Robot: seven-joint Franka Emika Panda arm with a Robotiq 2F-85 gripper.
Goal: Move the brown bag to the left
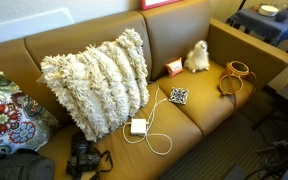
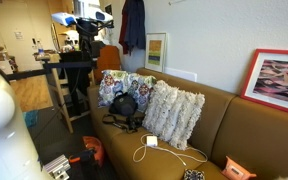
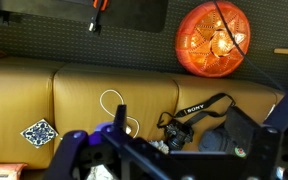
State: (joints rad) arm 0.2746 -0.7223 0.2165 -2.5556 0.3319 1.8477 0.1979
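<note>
The brown bag (image 1: 235, 76), with round ring handles, lies at the far right end of the tan couch (image 1: 199, 110), by the armrest. It does not show in the wrist view. My gripper (image 3: 174, 160) hangs well above the couch. Its dark fingers (image 3: 72, 148) stand wide apart at the bottom of the wrist view, with nothing between them. Below it are the black camera (image 3: 179, 126) and its strap. The gripper itself shows in the second exterior view.
Along the couch lie a white plush toy (image 1: 197, 56), an orange-red box (image 1: 173, 67), a patterned coaster (image 1: 179, 96), a white charger with cable (image 1: 138, 126), a shaggy cream pillow (image 1: 96, 78), a floral pillow (image 1: 6, 115) and the black camera (image 1: 84, 158).
</note>
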